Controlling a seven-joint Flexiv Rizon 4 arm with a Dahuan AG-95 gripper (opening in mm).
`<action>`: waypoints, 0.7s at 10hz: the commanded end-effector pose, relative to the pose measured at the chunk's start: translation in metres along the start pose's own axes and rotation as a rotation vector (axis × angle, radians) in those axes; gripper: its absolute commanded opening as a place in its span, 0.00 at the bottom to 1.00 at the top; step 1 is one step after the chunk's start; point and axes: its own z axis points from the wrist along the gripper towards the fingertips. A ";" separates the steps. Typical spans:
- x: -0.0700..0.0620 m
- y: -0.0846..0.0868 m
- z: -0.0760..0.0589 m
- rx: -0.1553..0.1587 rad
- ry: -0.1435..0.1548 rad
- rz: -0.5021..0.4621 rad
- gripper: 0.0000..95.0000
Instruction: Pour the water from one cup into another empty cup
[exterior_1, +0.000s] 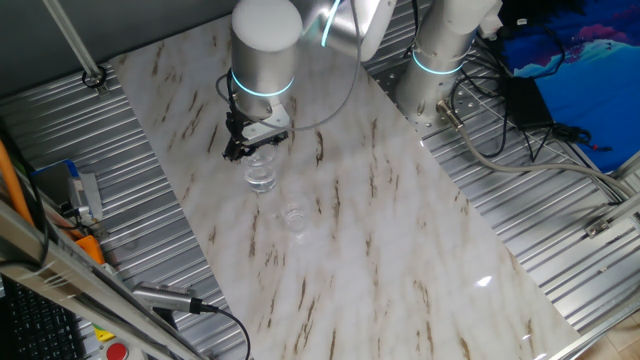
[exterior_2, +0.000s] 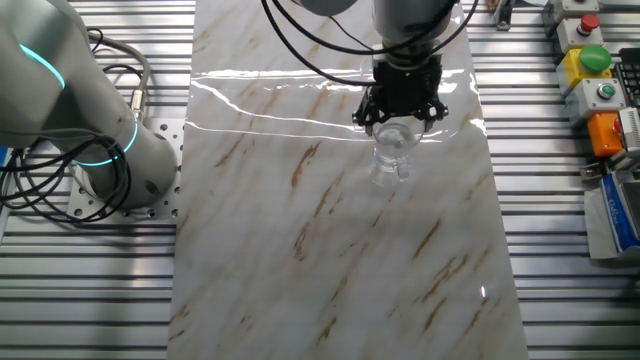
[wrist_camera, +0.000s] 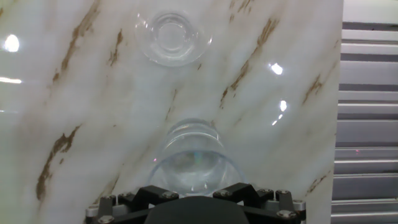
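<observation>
The larger clear tumbler (exterior_1: 262, 172) hangs upright from my gripper (exterior_1: 252, 142), which is shut on its upper part, its base at or just above the marble tabletop (exterior_1: 400, 230). A faint glint of water shows inside it. The smaller clear cup (exterior_1: 295, 216) stands empty on the marble a short way in front of it. In the other fixed view the gripper (exterior_2: 400, 112) is over the tumbler (exterior_2: 394, 142), with the small cup (exterior_2: 386, 174) just beyond. In the hand view the tumbler (wrist_camera: 194, 155) fills the space between the jaws and the small cup (wrist_camera: 173, 36) lies ahead.
A second robot arm base (exterior_1: 440, 60) stands at the marble's far edge, with cables (exterior_1: 520, 130) beside it. Ribbed metal runs along the marble's two long sides. A button box (exterior_2: 590, 60) and tools (exterior_1: 80, 200) lie on the metal at one side.
</observation>
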 end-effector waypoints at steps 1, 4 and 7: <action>0.000 0.001 0.002 0.000 0.001 0.008 0.00; 0.000 0.002 0.001 -0.004 0.005 0.015 0.00; -0.002 0.002 0.002 -0.003 0.008 0.015 0.40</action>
